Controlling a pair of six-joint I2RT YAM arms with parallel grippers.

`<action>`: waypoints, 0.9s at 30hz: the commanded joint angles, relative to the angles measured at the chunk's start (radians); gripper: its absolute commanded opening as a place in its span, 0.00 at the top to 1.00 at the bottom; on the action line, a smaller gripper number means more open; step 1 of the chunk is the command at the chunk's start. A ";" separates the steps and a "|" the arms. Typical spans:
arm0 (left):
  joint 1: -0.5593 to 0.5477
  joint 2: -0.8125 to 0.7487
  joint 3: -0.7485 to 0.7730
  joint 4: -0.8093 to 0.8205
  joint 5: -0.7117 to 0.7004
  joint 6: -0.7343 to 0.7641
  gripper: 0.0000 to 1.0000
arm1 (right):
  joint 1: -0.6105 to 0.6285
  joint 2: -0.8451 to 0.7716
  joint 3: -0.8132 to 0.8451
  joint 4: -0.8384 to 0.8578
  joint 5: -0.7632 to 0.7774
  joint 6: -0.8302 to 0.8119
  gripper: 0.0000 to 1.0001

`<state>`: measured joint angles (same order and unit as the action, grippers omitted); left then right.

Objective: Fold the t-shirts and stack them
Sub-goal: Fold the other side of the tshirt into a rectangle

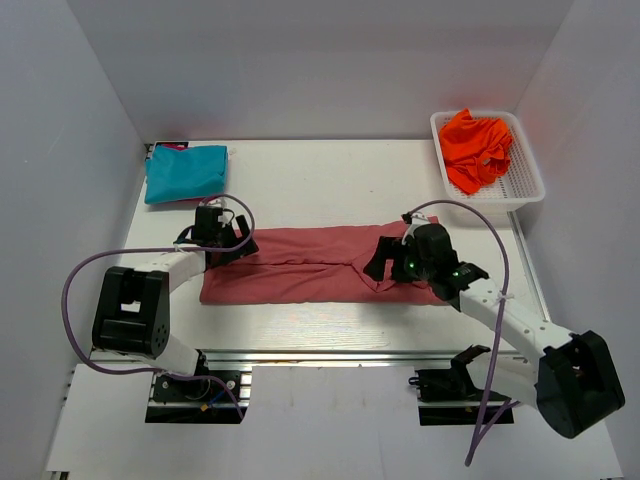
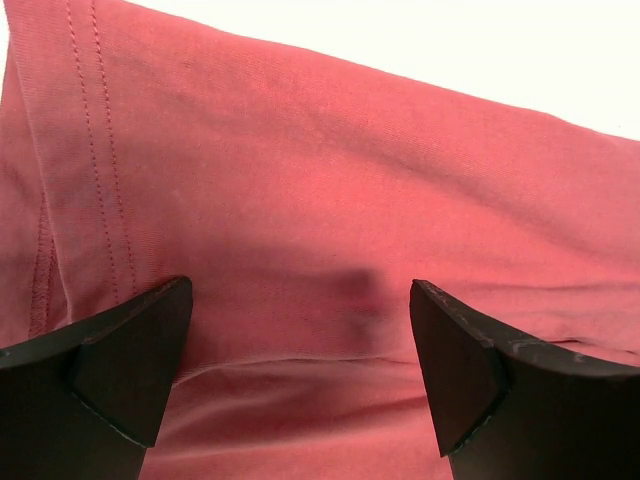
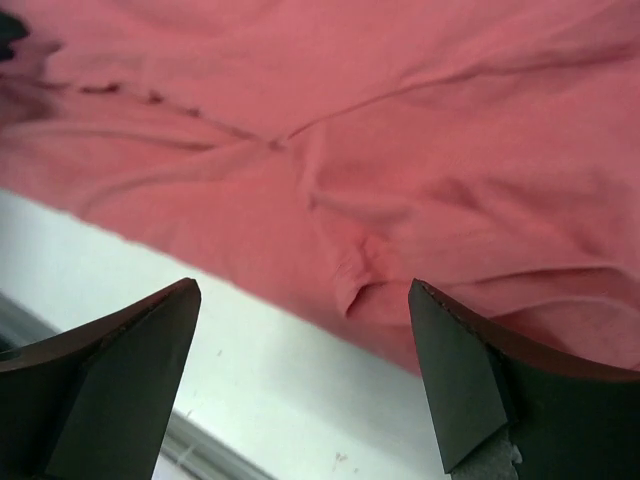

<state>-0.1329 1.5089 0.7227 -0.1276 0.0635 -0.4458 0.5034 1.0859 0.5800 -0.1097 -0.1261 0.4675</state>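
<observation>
A white mesh basket (image 1: 524, 186) sits at the far right corner of the white table (image 1: 320, 190).

White-and-black left arm (image 1: 175, 263) and matching right arm (image 1: 505, 315) show white links, chunky black joint housings (image 1: 130, 310), looping purple cables (image 1: 72, 280), green wrist lights (image 1: 410, 266), matte black wedge-shaped fingers (image 2: 120, 370).

**Where everything lies**

The big shirt (image 1: 300, 268) stretches left to right across the middle of the table (image 1: 320, 185). A second shirt (image 1: 185, 172) sits in the far left corner. A basket (image 1: 531, 188) stands in the far right corner, a third shirt (image 1: 478, 148) inside it. The left gripper (image 1: 232, 248) is over the big shirt's left end, and the right gripper (image 1: 380, 262) is over its right part.
</observation>
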 commanded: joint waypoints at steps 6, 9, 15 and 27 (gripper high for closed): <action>0.006 -0.050 0.004 -0.081 -0.071 -0.001 0.00 | -0.012 0.206 0.135 0.027 0.270 0.029 0.10; 0.015 -0.050 0.004 -0.092 -0.071 -0.001 0.00 | -0.019 0.281 0.162 0.005 0.275 0.045 0.10; 0.015 -0.050 0.004 -0.101 -0.090 -0.001 0.00 | -0.013 0.292 0.118 -0.031 0.062 0.016 0.10; 0.015 -0.050 0.023 -0.119 -0.099 -0.001 0.00 | -0.019 0.060 -0.022 -0.088 0.090 0.046 0.10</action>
<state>-0.1265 1.4902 0.7238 -0.1970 -0.0090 -0.4454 0.4866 1.1721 0.5461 -0.2008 -0.1013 0.4957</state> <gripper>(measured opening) 0.997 0.904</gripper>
